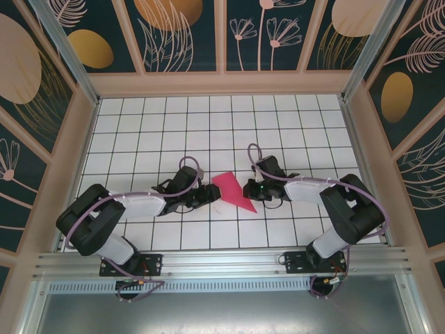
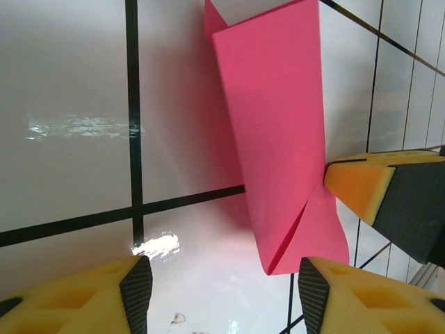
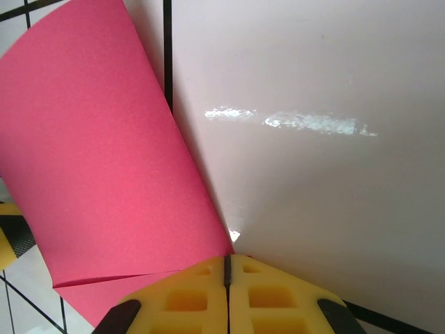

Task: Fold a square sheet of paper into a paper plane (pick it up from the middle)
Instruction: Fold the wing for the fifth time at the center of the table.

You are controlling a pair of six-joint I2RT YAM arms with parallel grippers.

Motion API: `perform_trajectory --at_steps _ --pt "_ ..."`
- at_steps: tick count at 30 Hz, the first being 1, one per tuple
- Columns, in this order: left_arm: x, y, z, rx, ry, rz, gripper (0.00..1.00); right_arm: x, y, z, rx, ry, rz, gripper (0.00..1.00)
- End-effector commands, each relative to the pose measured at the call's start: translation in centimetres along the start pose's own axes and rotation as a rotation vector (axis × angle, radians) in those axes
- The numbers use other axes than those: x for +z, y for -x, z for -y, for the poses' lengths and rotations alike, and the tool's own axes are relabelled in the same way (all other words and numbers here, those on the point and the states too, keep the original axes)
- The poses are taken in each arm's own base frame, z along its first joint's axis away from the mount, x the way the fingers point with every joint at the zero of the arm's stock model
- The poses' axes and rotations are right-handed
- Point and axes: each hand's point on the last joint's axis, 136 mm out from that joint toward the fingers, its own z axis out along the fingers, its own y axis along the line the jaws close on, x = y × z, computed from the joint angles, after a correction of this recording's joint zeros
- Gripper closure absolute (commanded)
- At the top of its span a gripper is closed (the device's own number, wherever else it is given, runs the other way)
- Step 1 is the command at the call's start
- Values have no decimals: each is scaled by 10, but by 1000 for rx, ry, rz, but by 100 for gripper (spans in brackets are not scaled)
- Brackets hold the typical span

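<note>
- Between the two sets of fingers, the pink paper [image 1: 233, 191] is lying partly folded on the white tiled table [image 1: 174, 125], with its narrow end pointing toward the near edge.
- Just off the paper's left side, the left gripper [image 1: 208, 195] is standing with its jaws apart and gripping nothing.
- Ahead of the left gripper [image 2: 219, 278], the paper [image 2: 278, 125] is showing a diagonal crease, and its folded lower corner is sitting in line with the gap between the two yellow pads, touching neither.
- At the paper's right edge, the right gripper [image 1: 252, 189] is pressing its jaws together.
- Where the right gripper [image 3: 226, 268] is closing, the paper [image 3: 104, 153] is running into the seam between the pads, so the edge is being pinched.
- To the right of the left fingers, a right fingertip [image 2: 351, 184] is touching the paper's edge.
</note>
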Motion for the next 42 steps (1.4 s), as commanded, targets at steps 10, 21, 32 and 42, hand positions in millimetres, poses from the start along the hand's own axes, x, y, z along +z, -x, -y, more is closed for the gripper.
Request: perform_trajectory --at_steps 10,21,32,42 --pt "17 4 30 -98 -140 8 45 10 -10 14 57 1 -26 92" --pt "17 15 44 -162 -207 47 88 6 -5 3 16 38 -11 88" --pt "18 18 29 -193 -87 31 100 -32 23 -27 -223 -1 178 63" --pt "11 30 17 -151 -4 0 100 -36 5 -60 -590 -57 355 58"
